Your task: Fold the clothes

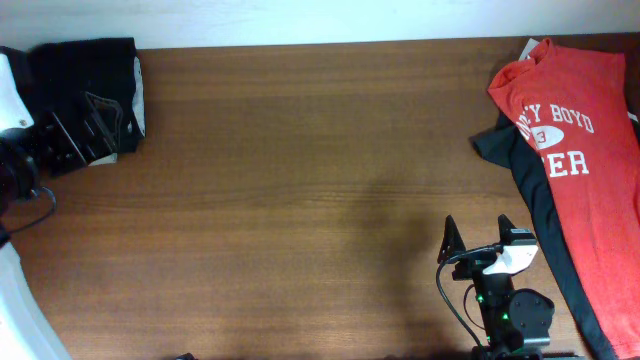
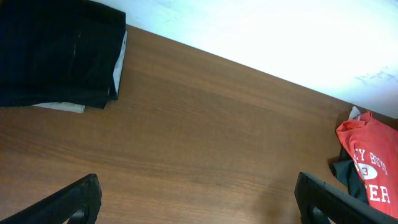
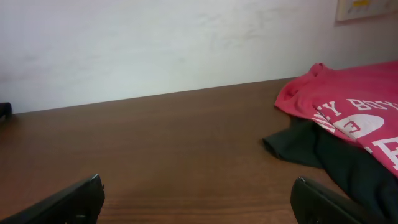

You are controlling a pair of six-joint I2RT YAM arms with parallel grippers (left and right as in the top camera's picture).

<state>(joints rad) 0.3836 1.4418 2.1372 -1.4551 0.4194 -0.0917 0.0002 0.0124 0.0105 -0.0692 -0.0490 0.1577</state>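
Observation:
A red T-shirt point(image 1: 575, 150) with white lettering lies spread at the table's right edge, on top of a black garment point(image 1: 528, 185). Both also show in the right wrist view, the red shirt point(image 3: 348, 109) over the black garment point(image 3: 311, 149). A folded black garment stack point(image 1: 85, 65) sits at the far left corner; in the left wrist view point(image 2: 56, 53) a pale layer point(image 2: 59, 107) shows under it. My left gripper point(image 1: 85, 128) point(image 2: 199, 205) is open and empty by that stack. My right gripper point(image 1: 478, 235) point(image 3: 199, 202) is open and empty, left of the black garment.
The brown wooden table point(image 1: 300, 170) stretches between the two piles. A white wall point(image 3: 155, 43) runs along the far edge. The right arm's gripper is at the front edge.

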